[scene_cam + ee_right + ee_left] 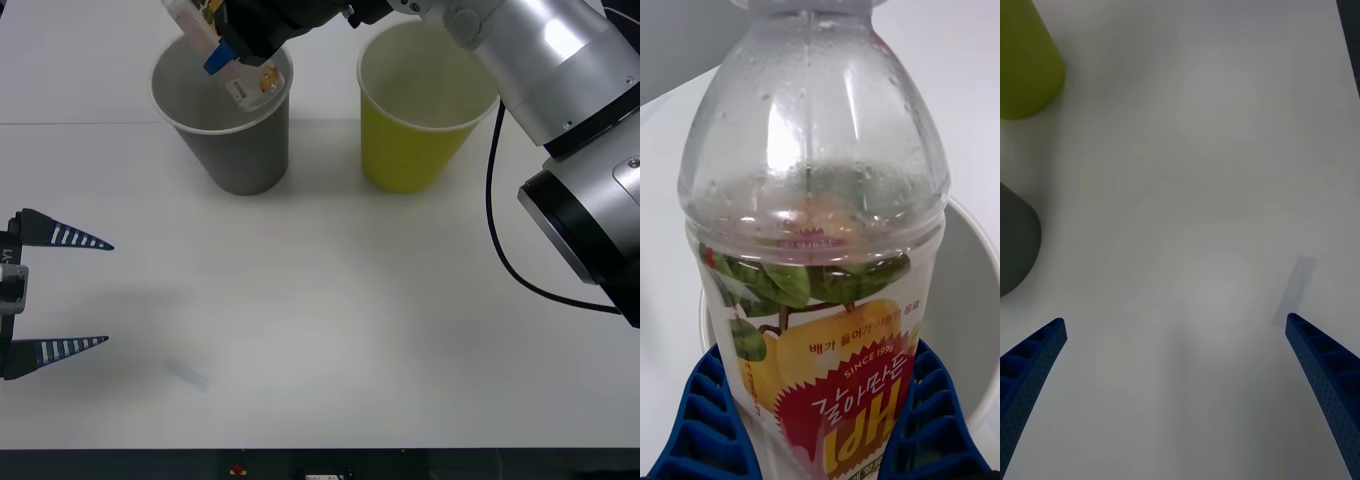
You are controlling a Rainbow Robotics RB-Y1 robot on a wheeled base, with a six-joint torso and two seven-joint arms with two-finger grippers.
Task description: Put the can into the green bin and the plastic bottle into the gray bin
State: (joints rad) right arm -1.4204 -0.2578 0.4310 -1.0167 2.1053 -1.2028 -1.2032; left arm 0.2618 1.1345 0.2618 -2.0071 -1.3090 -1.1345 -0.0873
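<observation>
The right arm reaches from the right edge of the front view across the far side of the table, its silver links running up and leftward to a dark wrist. The right gripper (238,62) sits at the far left end of that reach, its blue ribbed fingers (929,420) closed on the bottle (816,247). The left gripper (62,292) hovers low at the near left, fingers spread wide, holding nothing.
</observation>
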